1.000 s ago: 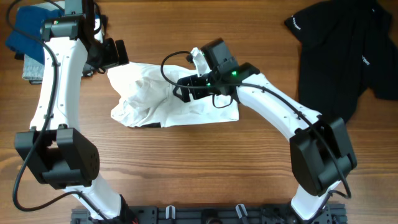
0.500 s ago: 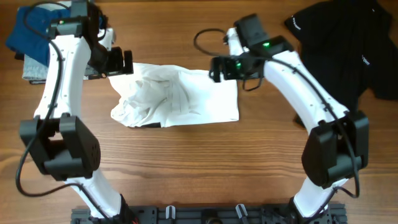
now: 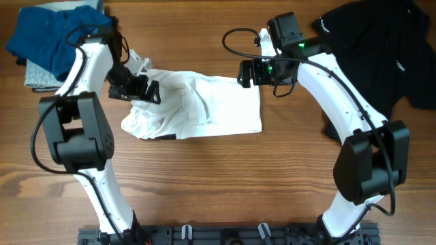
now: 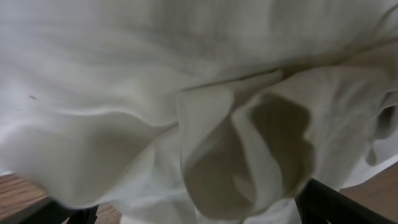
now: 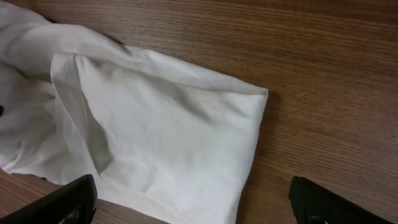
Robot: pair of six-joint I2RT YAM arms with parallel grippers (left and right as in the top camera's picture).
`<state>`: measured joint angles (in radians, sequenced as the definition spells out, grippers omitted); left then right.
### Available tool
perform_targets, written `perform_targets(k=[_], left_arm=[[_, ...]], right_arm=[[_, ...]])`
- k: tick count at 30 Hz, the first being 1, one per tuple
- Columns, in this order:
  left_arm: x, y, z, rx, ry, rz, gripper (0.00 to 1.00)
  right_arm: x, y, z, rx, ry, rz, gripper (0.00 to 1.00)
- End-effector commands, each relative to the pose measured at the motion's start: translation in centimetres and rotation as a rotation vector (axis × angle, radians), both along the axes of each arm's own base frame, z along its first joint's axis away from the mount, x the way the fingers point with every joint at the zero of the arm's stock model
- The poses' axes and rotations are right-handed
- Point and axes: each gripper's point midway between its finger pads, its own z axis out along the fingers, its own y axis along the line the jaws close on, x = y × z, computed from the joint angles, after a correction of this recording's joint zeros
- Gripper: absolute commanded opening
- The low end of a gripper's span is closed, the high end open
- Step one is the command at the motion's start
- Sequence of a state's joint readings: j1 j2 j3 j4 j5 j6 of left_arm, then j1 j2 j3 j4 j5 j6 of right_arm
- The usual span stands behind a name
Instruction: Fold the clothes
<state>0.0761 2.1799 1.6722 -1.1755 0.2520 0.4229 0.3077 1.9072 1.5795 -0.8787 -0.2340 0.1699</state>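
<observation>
Flattening the bunched side of the white T-shirt (image 3: 204, 109) is appearing to be the step in hand. The garment is lying just toward 12 o'clock of the centre of the table (image 3: 218, 184). Its 3 o'clock half is lying flat with a straight edge, while its 9 o'clock half is sitting heaped in loose folds (no printed pattern is showing in any view).

The left gripper (image 3: 146, 90) is sitting close against the heap's 10 o'clock corner. In the left wrist view its fingers (image 4: 336, 205) are showing wide apart at the lower corners, with cloth filling everything ahead, so the jaws are spread and clamping nothing. The right gripper (image 3: 246, 73) is hanging above the shirt's 1 o'clock corner, likewise spread and empty.

For a clean result, the left arm is needing to close on one outer edge of the heap, not on a stacked wad, and then draw it toward 9 o'clock until the folds are lying out. The right arm is best pinning the flat half meanwhile, since an unpinned shirt is likely to slide as a whole. A deep bite into several layers is risking a tighter knot.

The black top (image 3: 381, 47) is lying at 2 o'clock and a blue garment (image 3: 54, 30) at 10 o'clock, both clear of the shirt.
</observation>
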Motion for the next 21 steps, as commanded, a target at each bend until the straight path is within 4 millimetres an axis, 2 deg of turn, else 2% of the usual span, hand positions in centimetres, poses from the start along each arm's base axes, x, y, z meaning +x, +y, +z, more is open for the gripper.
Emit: perform_targets(k=[1,2,6,7,9,10,11,13,14,15,16,17,21], left_arm=[[-1.6,1.7,-2.7,0.095,0.063,0.029,1.0],[-1.8,1.9,-3.3,0.114,0.07,0.061,1.0],[-2.6,0.4,-5.1,0.028,0.073,0.1,1.0],[-2.8,-0.3,-5.4,-0.004,0.08,0.127,0.97],[-3.3,-1.7,-5.5,-0.09,0.094,0.138,0.56],[-3.4,-2.3,-5.3,-0.124,0.104,0.143,0.09],[-3.6,-2.6,-5.1,-0.141,0.113,0.146,0.04],[-4.0,-2.7,-5.0,-0.143,0.134,0.164,0.04],[-4.2,-2.7,-4.9,-0.143,0.146,0.174,0.04],[-4.3,-2.7,-4.4,-0.147,0.154,0.175,0.04],[-4.4,-2.7,-4.0,-0.147,0.156,0.176,0.04],[-4.3,-2.7,-3.2,-0.147,0.146,0.175,0.04],[-3.3,-2.6,0.3,-0.143,0.049,0.189,0.04]], right_arm=[[0.3,0.0,-0.2,-0.014,-0.005,0.012,1.0],[0.3,0.0,-0.2,-0.014,-0.006,0.011,1.0],[0.4,0.0,-0.2,-0.013,-0.009,0.011,1.0],[0.4,0.0,-0.2,-0.012,-0.009,0.01,1.0],[0.4,0.0,-0.2,-0.012,-0.008,0.007,1.0],[0.4,0.1,-0.2,-0.011,-0.008,0.007,0.97],[0.4,0.1,-0.2,-0.011,-0.008,0.007,0.93],[0.4,0.0,-0.2,-0.01,-0.005,0.004,0.77],[0.4,0.1,-0.2,-0.006,-0.001,-0.009,0.66],[0.4,0.1,-0.2,0.001,0.005,-0.023,0.31],[0.3,0.3,-0.3,0.017,0.014,-0.036,0.08],[0.1,0.9,-0.6,0.048,0.022,-0.022,0.04],[-1.0,2.1,-2.8,0.127,0.059,0.015,0.04]])
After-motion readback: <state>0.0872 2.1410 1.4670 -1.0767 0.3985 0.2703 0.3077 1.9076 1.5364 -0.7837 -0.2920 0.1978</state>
